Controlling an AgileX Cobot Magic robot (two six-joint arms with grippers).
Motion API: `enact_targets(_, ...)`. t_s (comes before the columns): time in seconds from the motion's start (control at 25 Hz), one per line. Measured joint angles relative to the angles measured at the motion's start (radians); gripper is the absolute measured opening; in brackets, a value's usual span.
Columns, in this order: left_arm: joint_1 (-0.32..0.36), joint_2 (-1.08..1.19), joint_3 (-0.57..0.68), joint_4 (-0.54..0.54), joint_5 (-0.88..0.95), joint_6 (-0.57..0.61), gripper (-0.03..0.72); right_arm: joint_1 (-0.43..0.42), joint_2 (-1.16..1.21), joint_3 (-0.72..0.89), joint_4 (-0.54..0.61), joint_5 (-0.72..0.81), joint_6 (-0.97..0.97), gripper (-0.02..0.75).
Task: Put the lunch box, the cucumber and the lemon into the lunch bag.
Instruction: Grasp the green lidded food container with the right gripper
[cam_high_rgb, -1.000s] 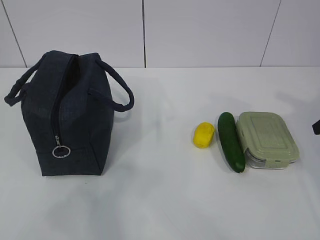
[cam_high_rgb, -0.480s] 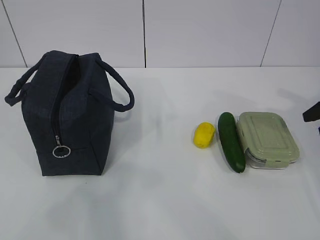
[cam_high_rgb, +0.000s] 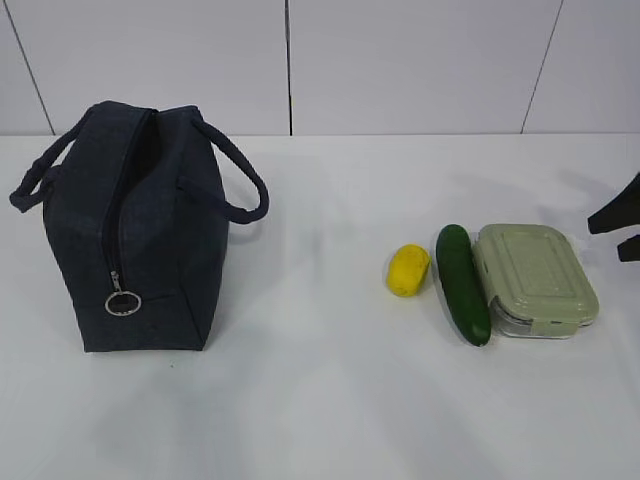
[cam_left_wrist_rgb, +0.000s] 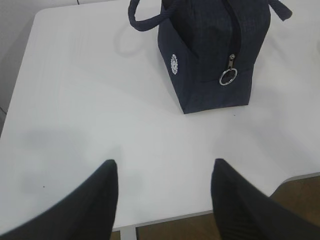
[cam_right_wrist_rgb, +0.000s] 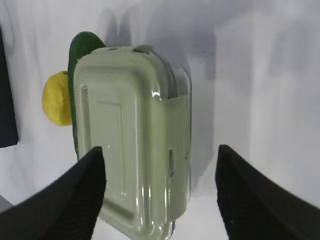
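Note:
The lunch box (cam_high_rgb: 535, 278) with its sage-green lid sits at the right of the table; it fills the right wrist view (cam_right_wrist_rgb: 132, 135). The cucumber (cam_high_rgb: 462, 284) lies against its left side, the lemon (cam_high_rgb: 407, 270) just left of that; both show in the right wrist view, the cucumber (cam_right_wrist_rgb: 80, 50) and the lemon (cam_right_wrist_rgb: 56, 105). The navy lunch bag (cam_high_rgb: 135, 230) stands at the left with its zipper partly open, and shows in the left wrist view (cam_left_wrist_rgb: 210, 55). My right gripper (cam_high_rgb: 618, 232) is open, above and right of the lunch box (cam_right_wrist_rgb: 159, 152). My left gripper (cam_left_wrist_rgb: 164, 167) is open over bare table near the front edge.
The white table (cam_high_rgb: 320, 400) ends at a white panelled wall behind. In the left wrist view the table's front edge (cam_left_wrist_rgb: 165, 220) and brown floor lie below my fingers. The bag's ring pull (cam_high_rgb: 121, 302) hangs low on its near end.
My right gripper has come further into the exterior view from the right edge, lowering and moving toward the lunch box. The objects and bag have not moved.

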Motion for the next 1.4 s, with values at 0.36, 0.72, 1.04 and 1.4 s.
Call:
enact_targets(0.36, 0.0, 0.0, 0.0, 0.0, 0.0, 0.0, 0.425, 0.057, 0.059, -0.01, 0.002, 0.0, -0.077, 0.533)
enact_targets(0.72, 0.0, 0.0, 0.0, 0.0, 0.0, 0.0, 0.425, 0.062, 0.134, -0.01, 0.015, -0.001, -0.094, 0.533)
enact_targets(1.04, 0.0, 0.0, 0.0, 0.0, 0.0, 0.0, 0.425, 0.066, 0.15, -0.016, 0.053, -0.001, -0.146, 0.533)
enact_targets(1.4, 0.0, 0.0, 0.0, 0.0, 0.0, 0.0, 0.425, 0.067, 0.153, -0.016, 0.059, 0.001, -0.143, 0.501)
